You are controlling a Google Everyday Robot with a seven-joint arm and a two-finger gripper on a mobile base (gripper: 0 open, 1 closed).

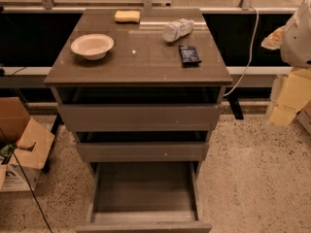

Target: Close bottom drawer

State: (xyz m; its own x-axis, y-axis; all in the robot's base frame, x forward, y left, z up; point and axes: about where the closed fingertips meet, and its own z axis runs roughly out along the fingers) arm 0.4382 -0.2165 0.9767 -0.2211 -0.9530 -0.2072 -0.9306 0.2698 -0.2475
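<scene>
The bottom drawer [144,226] of the grey-brown cabinet is pulled far out toward me. Its shallow rectangular box [144,188] is open and empty, and its flat front panel runs along the bottom edge of the view. The middle drawer front [142,151] and the top drawer front [138,117] above it stand slightly out from the frame. My gripper [287,101] shows as a white and pale yellow shape at the right edge, above the floor and to the right of the cabinet, well apart from the bottom drawer.
On the cabinet top [141,67] are a white bowl [92,46], a yellow sponge [127,16], a lying plastic bottle [177,29] and a dark blue packet [189,54]. An open cardboard box [22,144] stands on the speckled floor at left. A white cable [249,47] hangs behind at right.
</scene>
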